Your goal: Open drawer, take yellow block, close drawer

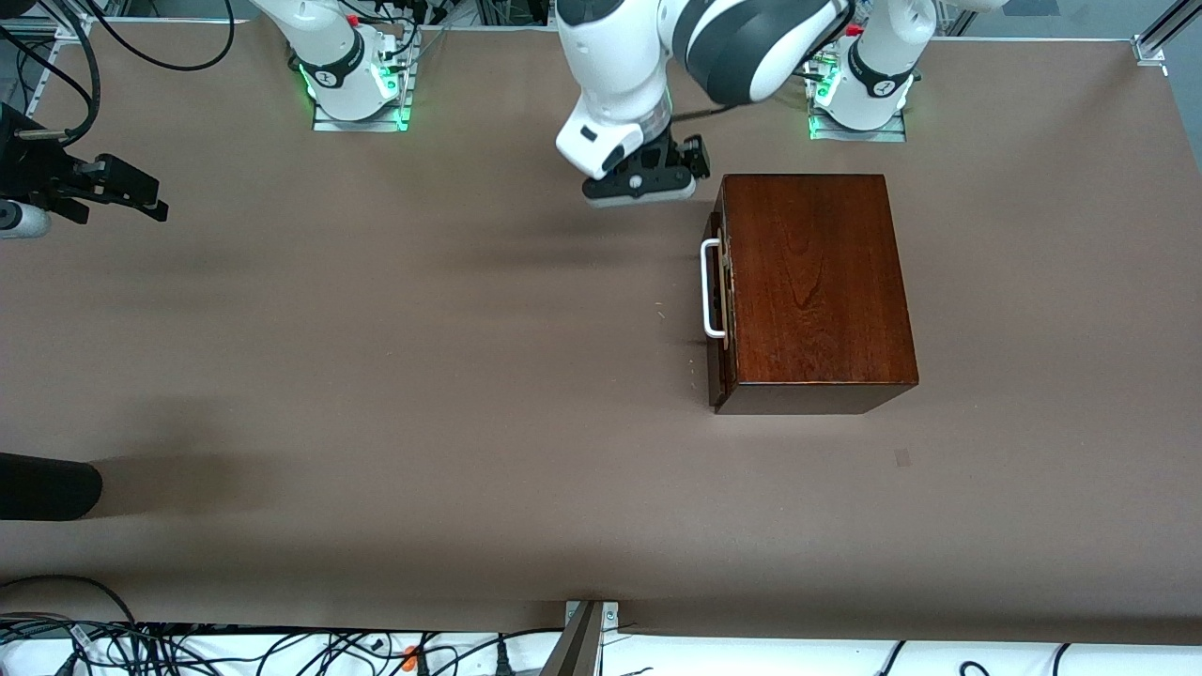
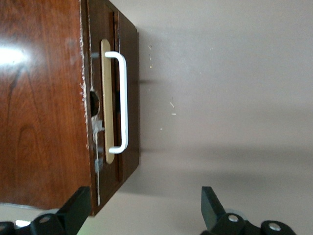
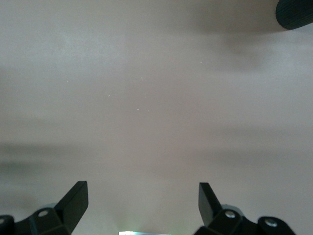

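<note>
A glossy dark wooden box stands toward the left arm's end of the table. Its drawer is shut, and the white bar handle faces the right arm's end. In the left wrist view the drawer front and handle show beside the box top. The yellow block is hidden. My left gripper hangs open over the table beside the box's corner nearest the arm bases, its fingers holding nothing. My right gripper waits open over bare table at the right arm's end, its fingers wide apart.
A black rounded object juts in at the right arm's end of the table, nearer the front camera; it also shows in the right wrist view. Brown table stretches in front of the drawer. Cables lie along the front edge.
</note>
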Controlling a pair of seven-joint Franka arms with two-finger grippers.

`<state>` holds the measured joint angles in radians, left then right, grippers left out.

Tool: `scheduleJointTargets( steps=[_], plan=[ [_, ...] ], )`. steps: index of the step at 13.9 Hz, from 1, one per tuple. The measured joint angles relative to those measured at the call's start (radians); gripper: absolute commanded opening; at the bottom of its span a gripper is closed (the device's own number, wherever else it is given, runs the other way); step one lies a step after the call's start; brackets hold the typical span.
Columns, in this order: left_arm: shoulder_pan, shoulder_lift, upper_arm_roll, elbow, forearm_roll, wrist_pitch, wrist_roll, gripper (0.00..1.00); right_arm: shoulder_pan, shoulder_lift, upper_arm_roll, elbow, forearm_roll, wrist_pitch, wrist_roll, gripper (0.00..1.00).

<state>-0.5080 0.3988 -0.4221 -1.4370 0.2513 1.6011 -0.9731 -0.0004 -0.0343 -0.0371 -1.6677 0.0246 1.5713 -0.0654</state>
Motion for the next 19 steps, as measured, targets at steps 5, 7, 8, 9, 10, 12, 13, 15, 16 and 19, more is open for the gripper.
scheduleJointTargets(
  steps=[5, 7, 8, 9, 10, 12, 13, 15, 16, 19],
  plan=[
    [0.000, 0.110, 0.003, -0.005, 0.074, 0.057, -0.001, 1.00, 0.000, 0.000, 0.000, 0.000, 0.000, -0.006, 0.000, 1.00],
    [0.003, 0.141, 0.006, -0.034, 0.103, 0.094, -0.001, 1.00, 0.000, 0.000, 0.000, 0.000, 0.000, -0.006, 0.000, 1.00],
    [0.007, 0.148, 0.008, -0.058, 0.113, 0.115, -0.001, 1.00, 0.000, 0.000, 0.000, 0.000, 0.000, -0.006, 0.000, 1.00],
    [0.011, 0.152, 0.012, -0.085, 0.129, 0.137, -0.001, 1.00, 0.000, 0.000, 0.000, 0.000, 0.000, -0.006, 0.000, 1.00],
    [0.018, 0.152, 0.016, -0.109, 0.142, 0.156, -0.002, 1.00, 0.000, 0.000, 0.000, 0.000, 0.000, -0.006, 0.000, 1.00],
    [0.037, 0.152, 0.016, -0.149, 0.150, 0.193, -0.001, 1.00, 0.000, 0.000, 0.000, 0.000, 0.000, -0.006, 0.000, 1.00],
    [0.045, 0.152, 0.016, -0.167, 0.158, 0.209, -0.001, 1.00, 0.000, 0.000, 0.000, 0.000, 0.000, -0.006, 0.000, 1.00],
    [0.051, 0.153, 0.016, -0.196, 0.181, 0.226, -0.001, 1.00, 0.000, 0.000, 0.000, 0.000, 0.000, -0.006, 0.000, 1.00],
    [0.051, 0.155, 0.016, -0.204, 0.183, 0.231, -0.001, 1.00, 0.000, 0.000, 0.000, 0.000, 0.000, -0.006, 0.000, 1.00],
    [0.056, 0.169, 0.017, -0.214, 0.188, 0.248, -0.001, 1.00, 0.000, 0.000, 0.000, 0.000, 0.000, -0.006, 0.000, 1.00]
  ],
)
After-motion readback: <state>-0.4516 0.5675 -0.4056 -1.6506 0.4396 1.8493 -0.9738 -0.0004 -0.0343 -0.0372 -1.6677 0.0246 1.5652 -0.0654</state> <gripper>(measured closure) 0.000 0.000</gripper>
